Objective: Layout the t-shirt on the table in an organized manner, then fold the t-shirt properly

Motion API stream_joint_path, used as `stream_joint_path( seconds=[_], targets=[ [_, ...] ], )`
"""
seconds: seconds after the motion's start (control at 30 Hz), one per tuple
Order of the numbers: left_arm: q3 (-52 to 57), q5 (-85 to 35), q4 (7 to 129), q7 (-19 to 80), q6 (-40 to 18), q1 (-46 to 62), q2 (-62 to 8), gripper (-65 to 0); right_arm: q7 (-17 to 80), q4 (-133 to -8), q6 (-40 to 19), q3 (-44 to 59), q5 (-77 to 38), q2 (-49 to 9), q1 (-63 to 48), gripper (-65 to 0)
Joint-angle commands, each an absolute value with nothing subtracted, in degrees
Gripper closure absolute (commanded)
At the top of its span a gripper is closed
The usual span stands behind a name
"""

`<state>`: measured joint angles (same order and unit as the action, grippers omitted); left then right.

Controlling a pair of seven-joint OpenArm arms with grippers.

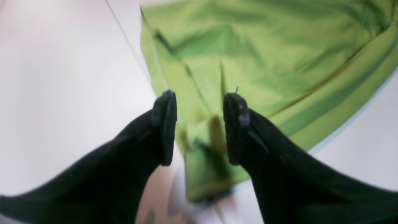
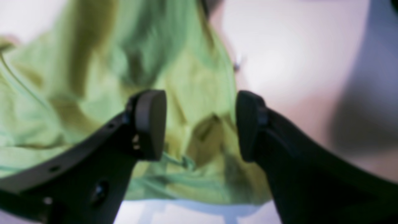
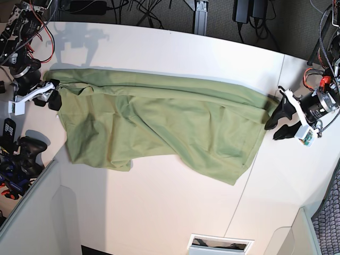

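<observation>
Matte white tabletop (image 3: 170,207) was the biggest item, spread under both grippers, thin dark seam running beneath the left gripper's side of the cloth. Presumably it was there to give room for flattening.

Olive-green cotton t-shirt (image 3: 159,122) lay on it between the grippers, wide and wrinkled. A long band was doubled along the edge nearest the arm mounts; two lobes hung off the other way, one near each gripper. Looked like a partial fold, laid across so each arm could reach one end of the band.

Black two-fingered left gripper (image 1: 200,129): jaws well apart, over the band's end corner, nothing clamped. Cloth bunched up a little between the fingertips, probably left that way by a pinch or ready for one.

Black two-fingered right gripper (image 2: 201,126): jaws wide apart, at the band's opposite end, no grip on anything. A small raised pucker sat between its fingers. Whether the tips touched cloth, couldn't tell.

Grippers at opposite ends made sense: equal pull keeps the fold line straight. My read: fold under way, not finished. Next, smooth the band; risk was a fingertip snagging the loose top layer.
</observation>
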<state>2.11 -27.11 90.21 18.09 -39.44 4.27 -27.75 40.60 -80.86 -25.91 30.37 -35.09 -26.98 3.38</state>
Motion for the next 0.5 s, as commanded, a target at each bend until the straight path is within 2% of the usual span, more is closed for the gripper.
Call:
stream_joint_path(
  seconds=[0.0,0.03,0.07,0.1,0.17,0.2,0.33,0.47],
  targets=[
    [2.42,-28.10,92.53,16.99,-40.00,3.92,-28.53,-28.6,39.72,-82.41,-26.04,30.96,-36.29,-28.38,4.27,-35.1],
    [2.17,-28.10,93.56,17.08,-40.00,4.03,-28.40,-28.7,39.94,-82.72,-26.06,30.94,-36.45,-28.34,4.27,-33.5],
    [1.98,-28.12,94.35,17.74,-40.00,4.16,-28.23,-28.6,40.14,-82.74,-26.06,30.89,-36.45,-28.05,4.34,-29.0],
    [1.76,-28.12,94.67,18.17,-40.00,4.14,-27.97,-28.6,40.14,-82.72,-26.06,30.89,-36.32,-27.59,4.36,-22.0],
    [1.72,-28.14,94.65,18.26,-40.00,4.16,-27.16,-28.6,40.23,-82.67,-26.17,30.89,-35.94,-26.22,4.23,-2.5],
    [1.52,-28.08,94.50,18.26,-40.00,4.14,-26.61,-28.6,40.32,-82.50,-26.20,30.89,-35.62,-25.32,4.23,0.0],
    [-1.87,-25.12,91.37,18.04,-40.00,3.95,-24.93,-28.6,38.41,-80.99,-26.20,30.87,-31.83,-21.17,4.25,0.0],
    [-6.20,-18.63,83.79,12.69,-40.00,2.48,-23.29,-28.6,34.46,-77.14,-26.17,30.57,-26.02,-18.68,4.25,0.0]
  ],
)
